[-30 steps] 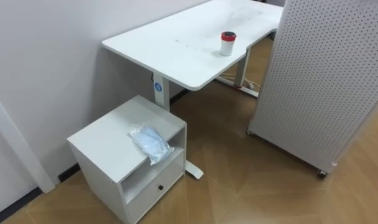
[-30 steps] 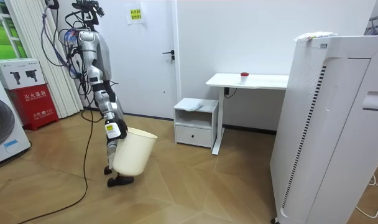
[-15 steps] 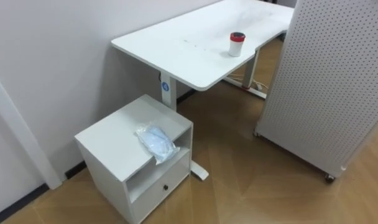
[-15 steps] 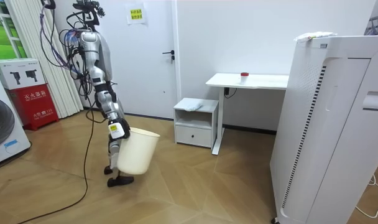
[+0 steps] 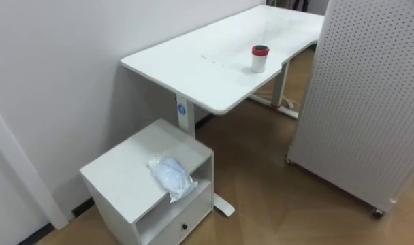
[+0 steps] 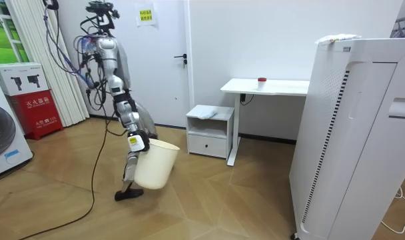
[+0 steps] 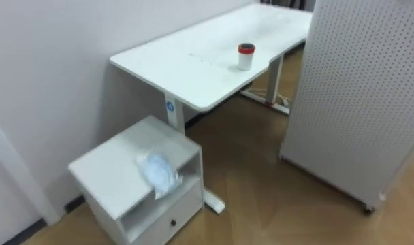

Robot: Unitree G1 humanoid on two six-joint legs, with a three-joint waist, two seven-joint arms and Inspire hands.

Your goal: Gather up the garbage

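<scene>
Stood on the wood floor (image 6: 209,200), well apart from the low white cabinet (image 5: 135,170), looking down toward it. Carried a white bin (image 6: 152,167) low at the right robot hand (image 6: 134,142), told as the right by the body. Could not tell whether clenched on the rim or merely hooked over it. Probably kept the bin mouth upward and ahead of the legs, ready to take in picked pieces.

Saw the garbage in two places. Found a crumpled clear plastic bag (image 5: 170,177) on the cabinet's top, at the front edge above the open shelf. Found a small white cup with a red lid (image 5: 260,58) upright on the counter (image 5: 207,68), well apart from the bag. Judged the bag the nearer target, slightly overhanging and so easy to pinch.

Took the task as barely begun, with both pieces untouched and a walk up to the cabinet needed first. Noted a perforated white panel (image 5: 370,102) just beside the counter, likely narrowing the way to the cup.
</scene>
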